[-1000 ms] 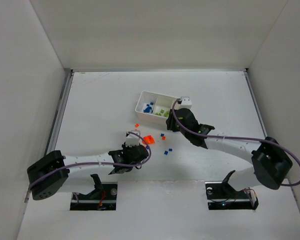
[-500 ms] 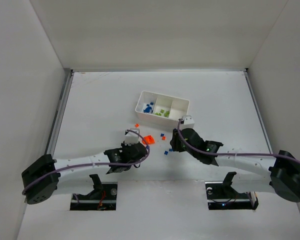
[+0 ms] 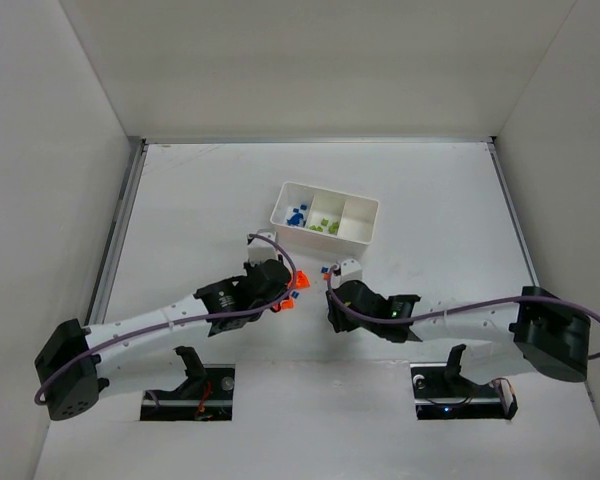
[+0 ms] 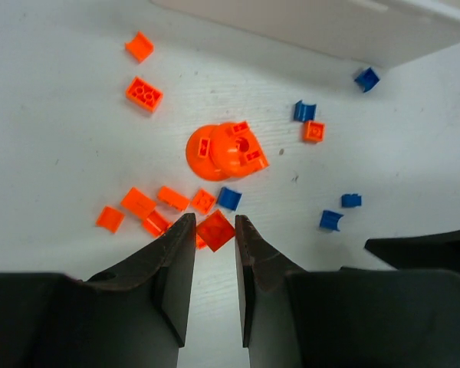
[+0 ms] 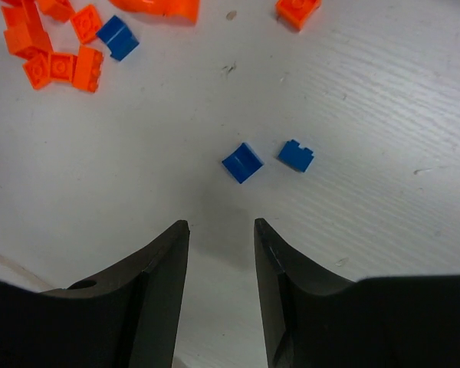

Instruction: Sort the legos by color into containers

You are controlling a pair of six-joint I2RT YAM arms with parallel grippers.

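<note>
R gripper (image 5: 220, 226) has left the tray (image 3: 373, 226), where it was 1 s ago, and swung back to the loose pile near the arms. Its jaws are part open, nothing in them, hovering over 2 blue bricks (image 5: 242, 162) lying just beside each other on the table (image 3: 200, 200). Reads as a drop-off done and the next blue pick lining up.

L gripper (image 4: 215, 223) has risen above the orange cluster. Jaws are narrow, bracketing one small orange brick (image 4: 215, 230) at the tips. It looks pinched; the brick looks to be off the table. Big orange piece (image 4: 226, 149) is just ahead, untouched.

Tray from the top: blue in L compartment, green in middle, no orange seen in the 3rd. So orange sorting seems to be only starting, w/ plenty of orange and a few blue left on the table.
</note>
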